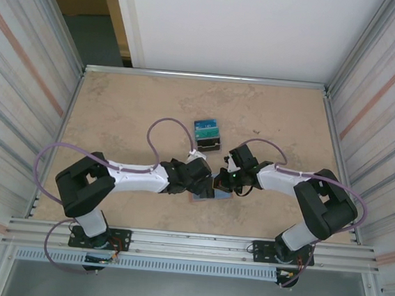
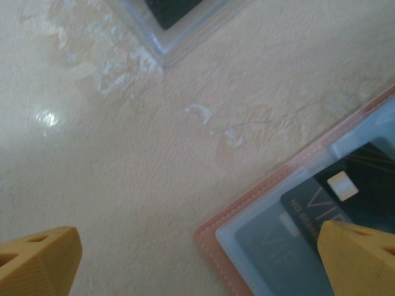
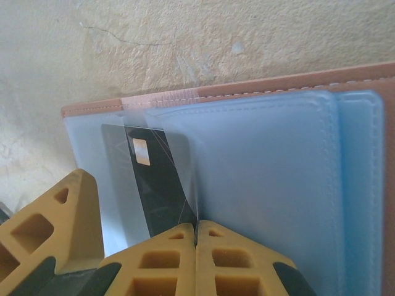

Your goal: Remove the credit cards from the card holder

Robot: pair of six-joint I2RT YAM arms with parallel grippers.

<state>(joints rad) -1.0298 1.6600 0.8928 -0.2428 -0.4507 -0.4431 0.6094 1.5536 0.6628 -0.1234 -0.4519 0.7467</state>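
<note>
The salmon-pink card holder (image 3: 247, 88) lies open on the table, its light blue-grey sleeves facing up. My right gripper (image 3: 196, 223) is shut on the edge of a dark credit card (image 3: 154, 179) with a gold chip, which stands partly out of a clear sleeve. In the left wrist view the card holder's corner (image 2: 225, 237) shows the same dark card (image 2: 364, 185) and a greyer card (image 2: 278, 246) under plastic. My left gripper (image 2: 197, 265) is open just above that corner, one finger (image 2: 358, 259) over the cards. From above, both grippers (image 1: 198, 179) (image 1: 221, 182) meet over the card holder (image 1: 210, 197).
A dark tiered stand with teal cards (image 1: 207, 135) sits just beyond the grippers; its clear base corner (image 2: 179, 31) is at the top of the left wrist view. Metal rails edge the beige table (image 1: 131, 107), and corrugated walls rise on both sides.
</note>
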